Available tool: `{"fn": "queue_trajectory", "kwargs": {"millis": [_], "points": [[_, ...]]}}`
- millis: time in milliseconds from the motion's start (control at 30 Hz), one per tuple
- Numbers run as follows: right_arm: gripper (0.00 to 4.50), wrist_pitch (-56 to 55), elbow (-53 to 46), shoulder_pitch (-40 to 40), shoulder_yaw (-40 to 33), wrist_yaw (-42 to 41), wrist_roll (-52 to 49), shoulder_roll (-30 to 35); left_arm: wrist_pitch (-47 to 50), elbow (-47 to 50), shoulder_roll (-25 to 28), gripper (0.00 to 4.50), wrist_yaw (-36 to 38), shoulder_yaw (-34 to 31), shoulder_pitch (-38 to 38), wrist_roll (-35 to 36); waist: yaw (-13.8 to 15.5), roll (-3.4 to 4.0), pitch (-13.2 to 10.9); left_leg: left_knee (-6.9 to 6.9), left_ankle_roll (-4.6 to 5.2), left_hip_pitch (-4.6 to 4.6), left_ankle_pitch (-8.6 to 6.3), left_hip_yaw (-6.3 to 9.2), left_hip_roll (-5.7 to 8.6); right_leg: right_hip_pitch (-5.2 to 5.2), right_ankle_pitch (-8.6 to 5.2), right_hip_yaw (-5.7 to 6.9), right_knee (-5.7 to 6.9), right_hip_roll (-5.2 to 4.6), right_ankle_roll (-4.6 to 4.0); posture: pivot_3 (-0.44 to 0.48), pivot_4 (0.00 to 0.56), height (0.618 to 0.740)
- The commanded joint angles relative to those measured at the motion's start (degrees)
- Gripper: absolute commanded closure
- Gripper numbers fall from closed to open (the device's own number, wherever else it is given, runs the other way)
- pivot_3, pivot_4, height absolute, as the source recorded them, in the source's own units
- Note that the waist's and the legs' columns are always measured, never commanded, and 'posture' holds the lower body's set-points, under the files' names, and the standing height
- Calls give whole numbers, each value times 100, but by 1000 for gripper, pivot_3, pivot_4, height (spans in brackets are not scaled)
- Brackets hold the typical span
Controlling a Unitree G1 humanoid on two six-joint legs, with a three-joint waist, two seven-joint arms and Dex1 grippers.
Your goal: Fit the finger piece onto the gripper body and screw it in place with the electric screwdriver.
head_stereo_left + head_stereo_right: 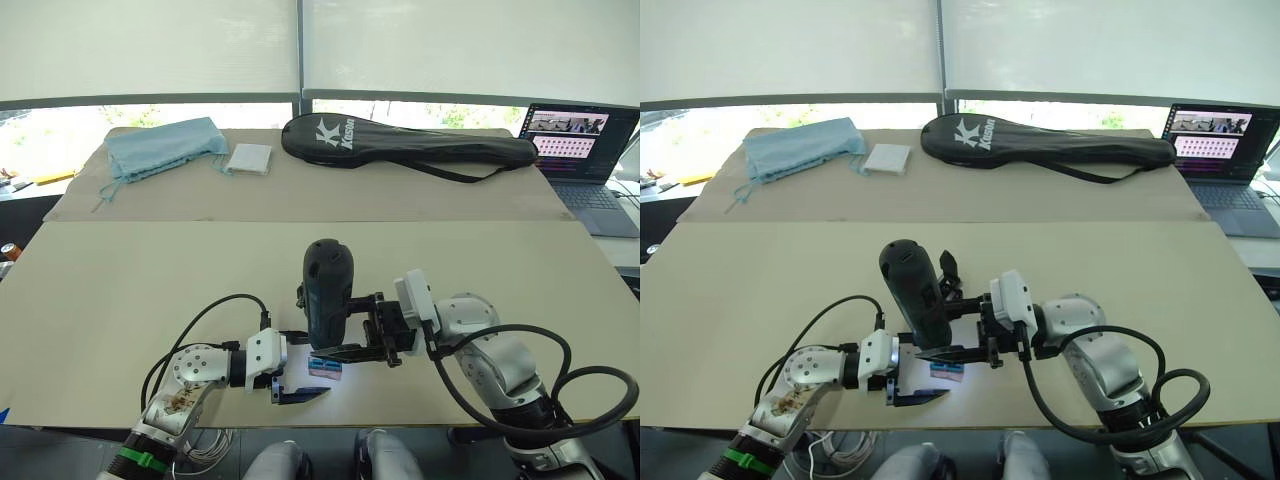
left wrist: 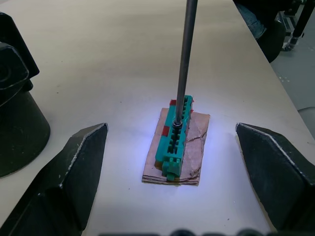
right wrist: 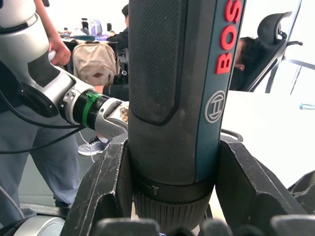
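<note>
Right gripper [image 3: 170, 196] clamps the upright electric screwdriver [image 1: 327, 290], its bit on the green-and-tan block [image 2: 176, 140] between the left gripper's [image 2: 172, 162] spread fingers. Gripper body [image 1: 948, 270] stands just behind. "BOS" reads on the screwdriver; a racket bag [image 1: 400, 145] lies far back.

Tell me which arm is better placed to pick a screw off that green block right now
Probably the left. The right gripper is shut on the electric screwdriver, whose bit already stands on the green block. The left gripper is open around the block, holding nothing.
</note>
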State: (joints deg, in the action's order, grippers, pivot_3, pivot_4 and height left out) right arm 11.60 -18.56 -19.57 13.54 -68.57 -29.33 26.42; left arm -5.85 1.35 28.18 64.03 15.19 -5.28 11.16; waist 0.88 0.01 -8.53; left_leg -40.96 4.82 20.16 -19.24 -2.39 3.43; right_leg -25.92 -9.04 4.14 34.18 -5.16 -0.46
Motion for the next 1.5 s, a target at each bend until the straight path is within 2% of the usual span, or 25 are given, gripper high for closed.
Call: {"fn": "queue_trajectory", "kwargs": {"millis": [33, 367, 867, 1500], "points": [[2593, 109, -97, -69, 77, 15, 86, 101, 122, -148, -10, 112, -39, 173, 111, -102, -1, 1, 1, 0, 0, -1, 0, 0, 0, 0, 0, 0, 0, 0, 0, 0, 150, 740], [2593, 681, -368, -172, 206, 153, -74, 191, 180, -85, -9, 112, -49, 171, 70, -92, 4, 4, 4, 1, 1, -12, -1, 1, -1, 15, 0, 0, -3, -1, 0, 0, 150, 740], [2593, 359, -207, -240, 228, 231, 167, 70, 337, 89, 14, 112, -97, 143, 59, -67, 4, 4, 3, 5, 4, -45, -3, 2, -2, 48, -1, 0, -8, -1, 1, 0, 150, 740], [2593, 743, -429, -610, -16, 334, -293, -188, 82, -53, 94, 112, 44, -62, 100, 115, -13, 2, 2, 11, 7, -51, -6, 3, -5, 49, -2, -1, -9, -1, 1, 0, 150, 740]]}}
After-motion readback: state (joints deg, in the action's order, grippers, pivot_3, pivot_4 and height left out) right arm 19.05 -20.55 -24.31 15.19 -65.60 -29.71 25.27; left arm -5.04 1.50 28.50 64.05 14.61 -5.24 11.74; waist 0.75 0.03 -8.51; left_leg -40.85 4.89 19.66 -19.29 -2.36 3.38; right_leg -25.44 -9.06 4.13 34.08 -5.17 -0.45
